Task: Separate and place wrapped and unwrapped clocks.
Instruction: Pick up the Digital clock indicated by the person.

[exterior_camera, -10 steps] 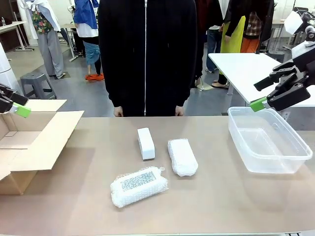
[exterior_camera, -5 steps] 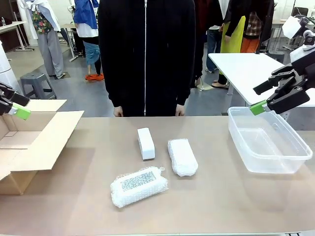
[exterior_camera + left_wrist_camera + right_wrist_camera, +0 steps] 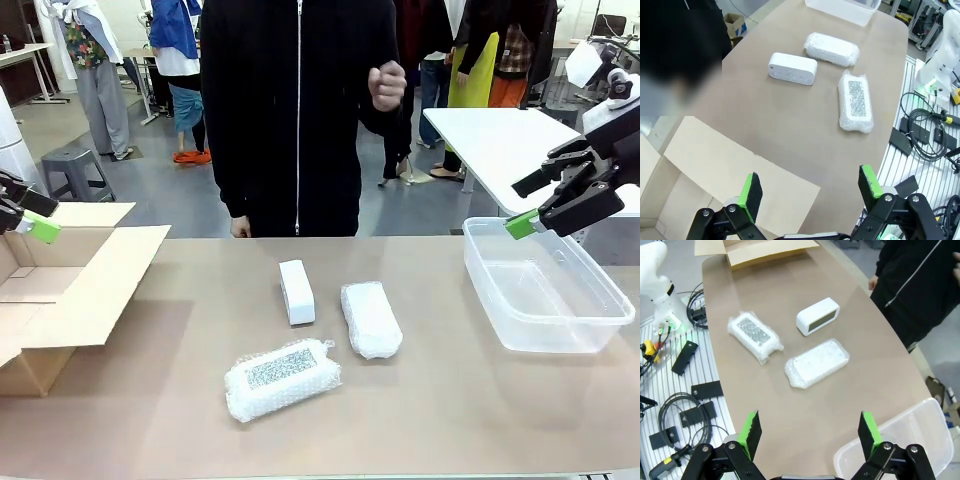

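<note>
Unwrapped clock: dark face is shown in R wrist view, white back in front view; plain bundle at 3 o'clock, speckled bundle at 6. L pincer, R pincer are spread wide, empty.

A: Unwrapped clock?
B: Smooth white oblong block, bare, mid-surface, long axis pointing to the far edge.
A: Wrapped ones?
B: Two bubble-wrap bundles, lying flat. The all-white bundle sits just right of the block, roughly parallel, not touching. The speckled bundle, grey panel facing up, lies nearer the robot's edge, turned crosswise, apart from both.
</note>
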You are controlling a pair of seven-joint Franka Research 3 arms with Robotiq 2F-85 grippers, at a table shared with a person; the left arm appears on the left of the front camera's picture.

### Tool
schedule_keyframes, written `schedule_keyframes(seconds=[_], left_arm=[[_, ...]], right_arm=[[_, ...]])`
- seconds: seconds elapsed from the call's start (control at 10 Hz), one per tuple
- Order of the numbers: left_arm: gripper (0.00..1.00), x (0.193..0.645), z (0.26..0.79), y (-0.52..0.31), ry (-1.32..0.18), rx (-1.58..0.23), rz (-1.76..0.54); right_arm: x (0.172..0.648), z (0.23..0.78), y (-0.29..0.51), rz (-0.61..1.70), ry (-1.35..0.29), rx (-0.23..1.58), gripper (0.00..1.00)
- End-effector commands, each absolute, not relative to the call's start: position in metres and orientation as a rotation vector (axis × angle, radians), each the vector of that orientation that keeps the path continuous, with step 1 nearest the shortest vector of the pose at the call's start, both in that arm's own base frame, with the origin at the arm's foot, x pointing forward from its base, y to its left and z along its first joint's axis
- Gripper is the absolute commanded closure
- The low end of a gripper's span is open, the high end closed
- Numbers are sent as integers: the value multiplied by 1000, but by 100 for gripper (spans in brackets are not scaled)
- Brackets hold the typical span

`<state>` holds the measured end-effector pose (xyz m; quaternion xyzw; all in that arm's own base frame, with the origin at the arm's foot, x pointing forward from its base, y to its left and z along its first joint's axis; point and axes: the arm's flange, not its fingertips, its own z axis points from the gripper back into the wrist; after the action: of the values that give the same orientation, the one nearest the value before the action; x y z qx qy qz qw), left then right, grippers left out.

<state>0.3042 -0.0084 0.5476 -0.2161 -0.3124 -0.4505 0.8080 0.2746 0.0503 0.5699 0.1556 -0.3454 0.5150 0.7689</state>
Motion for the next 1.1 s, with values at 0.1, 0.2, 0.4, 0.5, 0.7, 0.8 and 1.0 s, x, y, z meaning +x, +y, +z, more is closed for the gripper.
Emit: schedule_keyframes(seconds=[0.1,0.2,0.4,0.5,0.7,0.8,1.0], left_arm=[[0,304,548,-8,-672,-457,-976],[0,304,548,-8,-672,-457,-976],[0,304,548,-8,-672,-457,-976],[0,304,548,-8,-672,-457,-976],[0,304,548,-8,-672,-457,-976],[0,304,548,-8,-672,-457,-976],[0,304,548,-8,-672,-457,-976]], right_arm=[[274,570,51,1122,-753,354,0],[274,570,51,1122,-753,354,0],[274,570,51,1122,-753,354,0],[274,570,51,1122,-753,354,0],[274,570,51,1122,-753,354,0],[274,570,51,1122,-753,354,0],[274,570,51,1122,-753,354,0]])
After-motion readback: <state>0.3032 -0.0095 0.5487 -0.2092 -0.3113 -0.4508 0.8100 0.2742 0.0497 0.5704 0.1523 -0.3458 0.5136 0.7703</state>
